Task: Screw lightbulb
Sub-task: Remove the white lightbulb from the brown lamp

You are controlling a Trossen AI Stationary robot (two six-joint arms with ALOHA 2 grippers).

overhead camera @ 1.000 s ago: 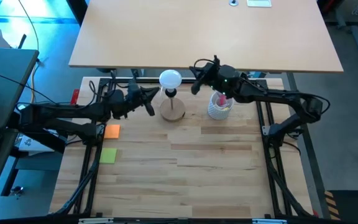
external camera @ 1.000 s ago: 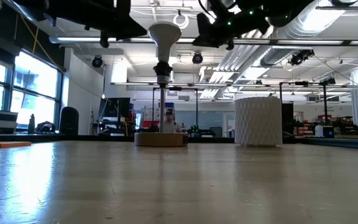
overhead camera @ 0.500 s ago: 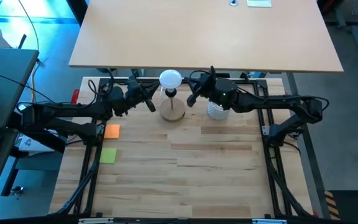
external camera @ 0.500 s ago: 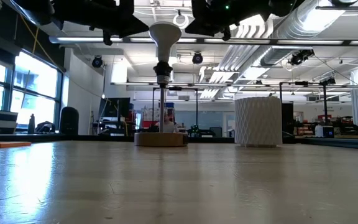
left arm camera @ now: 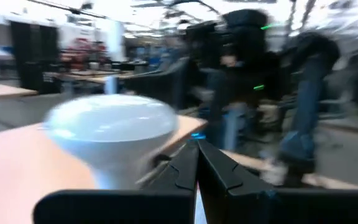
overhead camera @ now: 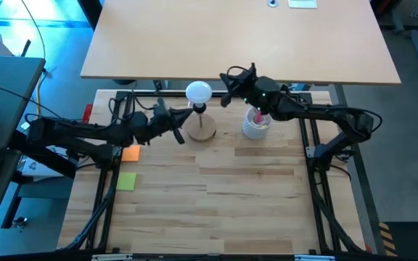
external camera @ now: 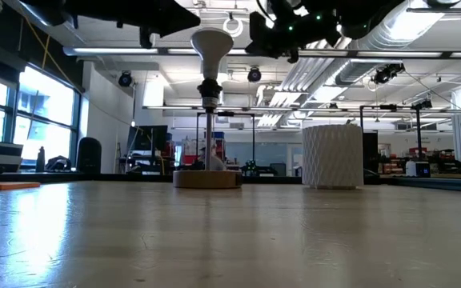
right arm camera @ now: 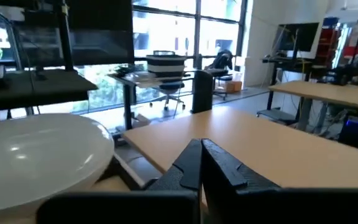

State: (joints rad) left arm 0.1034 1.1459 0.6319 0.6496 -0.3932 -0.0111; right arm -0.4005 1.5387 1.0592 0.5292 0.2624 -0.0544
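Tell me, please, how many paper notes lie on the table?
2. An orange note lies near the table's left edge, below the left arm. A green note lies just nearer the front.

your wooden desk (overhead camera: 216,188) carries a round wooden disc (overhead camera: 202,131) and white ribbed cup (overhead camera: 255,127) far, orange (overhead camera: 130,153) and green (overhead camera: 126,181) pads left.

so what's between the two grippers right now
The lightbulb on its wooden stand, seen in the high view: left gripper on one side, right gripper on the other, neither touching it.
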